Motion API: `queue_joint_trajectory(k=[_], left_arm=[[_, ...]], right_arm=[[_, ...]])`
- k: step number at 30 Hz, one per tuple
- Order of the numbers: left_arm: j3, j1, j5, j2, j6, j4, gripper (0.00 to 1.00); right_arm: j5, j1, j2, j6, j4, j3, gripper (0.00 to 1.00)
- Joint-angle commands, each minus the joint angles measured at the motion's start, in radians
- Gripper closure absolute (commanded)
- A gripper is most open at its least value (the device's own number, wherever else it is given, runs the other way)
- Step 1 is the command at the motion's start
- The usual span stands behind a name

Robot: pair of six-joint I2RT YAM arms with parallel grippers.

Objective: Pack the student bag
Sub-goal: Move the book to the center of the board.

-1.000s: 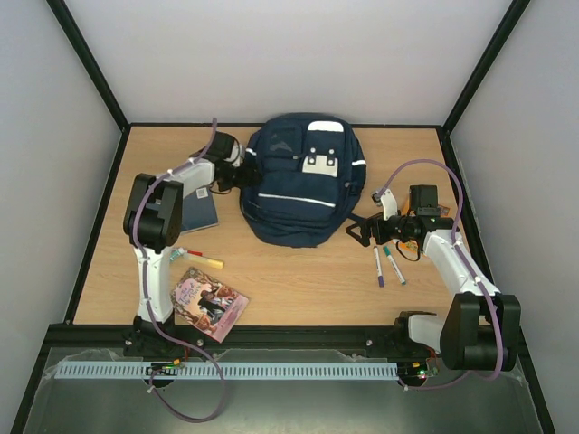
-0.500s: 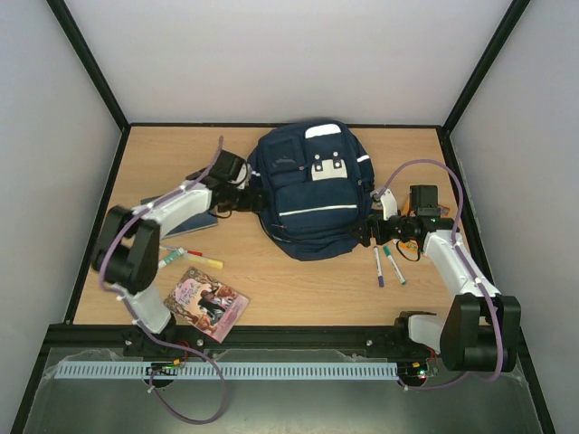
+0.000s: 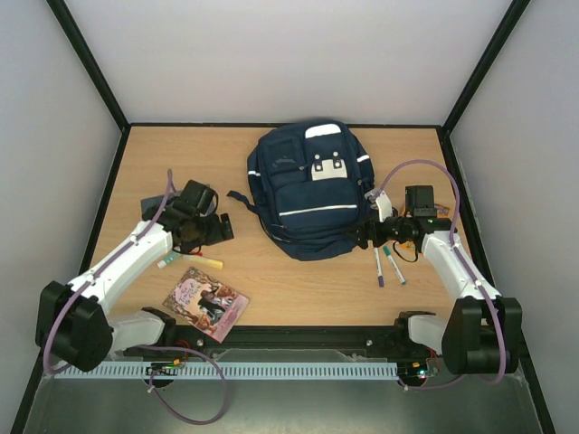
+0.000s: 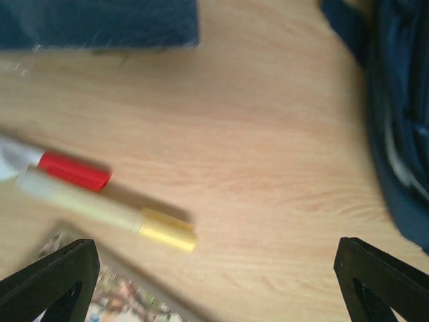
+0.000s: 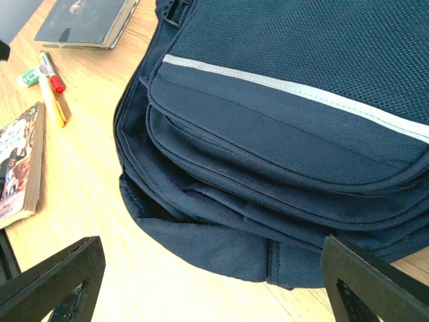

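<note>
A small dark-blue notebook (image 5: 90, 23) lay well to the left of the student bag (image 3: 312, 194), partly hidden by the left arm in the overhead view. The left gripper (image 3: 219, 229) hung low over the table (image 3: 298, 289), left of the bag and apart from it. Its dark fingers (image 4: 57, 275) were spread wide with nothing between them.

Just nearer than that gripper, also left of the bag, a red-capped marker (image 4: 74, 171) and a yellow-capped marker (image 4: 107, 213) lay side by side. A green-capped one (image 5: 28, 78) lay just beyond them, farther from the bag. Nearer again, to the bag's near left, an illustrated book (image 3: 206, 303) rested flat with its cover up.

The student bag itself lay on the far middle of the table with its front pockets facing up. Its white stripes and grey-white buckle patch showed, and a dark strap trailed from its left side.

The right gripper (image 3: 359, 236) sat just beside the bag's near right corner, aimed at its lower edge. Its fingers were spread apart and held nothing, and whether they touched the fabric could not be told.

Just right of the bag's near corner, beneath that arm, a purple-capped pen (image 3: 379, 267) and a teal-capped pen (image 3: 393, 264) lay close together.
</note>
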Motion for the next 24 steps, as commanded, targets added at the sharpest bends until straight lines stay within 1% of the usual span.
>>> queue_joint_trajectory(k=[1,4,7,12,16,18,24], left_arm=[[-0.01,-0.002,0.028,-0.062,-0.053,-0.205,0.01],[0.001,-0.002,0.034,-0.072,-0.053,-0.283,0.02],[-0.017,-0.002,0.052,-0.094,-0.099,-0.338,0.01],[-0.127,-0.002,0.097,-0.194,-0.243,-0.394,0.01],[-0.181,-0.002,0.073,-0.26,-0.343,-0.446,0.01],[-0.197,-0.002,0.051,-0.265,-0.395,-0.48,0.01],[-0.224,-0.002,0.051,-0.227,-0.469,-0.488,0.01]], right_arm=[[-0.05,0.014,-0.027,-0.025,-0.043,0.008,0.12],[-0.046,0.034,-0.015,-0.036,-0.041,0.005,0.13],[-0.05,0.045,0.001,-0.044,-0.06,0.015,0.15],[-0.048,0.046,-0.003,-0.051,-0.068,0.017,0.15],[-0.054,0.045,-0.002,-0.057,-0.072,0.018,0.15],[-0.054,0.046,0.002,-0.06,-0.077,0.02,0.15],[-0.058,0.047,0.012,-0.07,-0.088,0.025,0.15]])
